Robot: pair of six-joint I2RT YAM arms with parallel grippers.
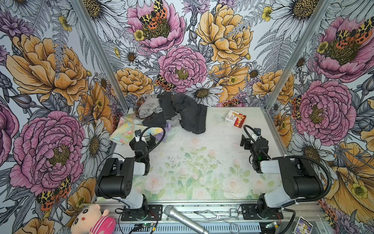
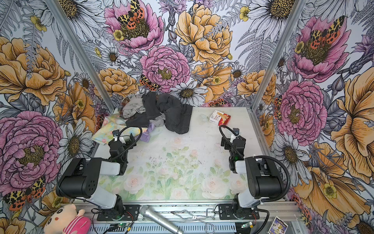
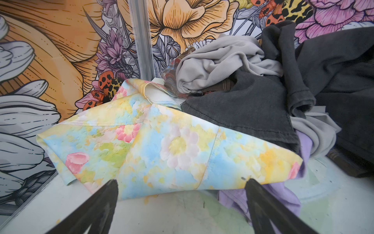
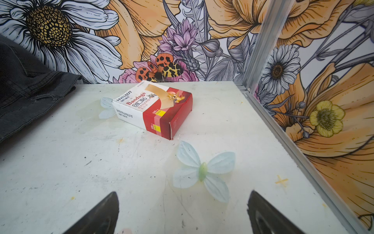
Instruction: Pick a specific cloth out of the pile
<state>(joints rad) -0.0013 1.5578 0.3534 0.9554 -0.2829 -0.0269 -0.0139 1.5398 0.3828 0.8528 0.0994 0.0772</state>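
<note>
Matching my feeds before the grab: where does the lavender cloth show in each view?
Both top views: the lavender cloth pokes from the pile's near edge.
Left wrist: it is tucked under the pastel floral cloth and a dark grey hem.
Right wrist: not in view.
Shared landmark: the pastel floral cloth, touching it.

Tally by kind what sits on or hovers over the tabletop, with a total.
Cloth pile, lavender cloth showing at its near edge: 1
Bandage box: 1
Open grippers, left gripper and right gripper: 2
Total: 4
</note>
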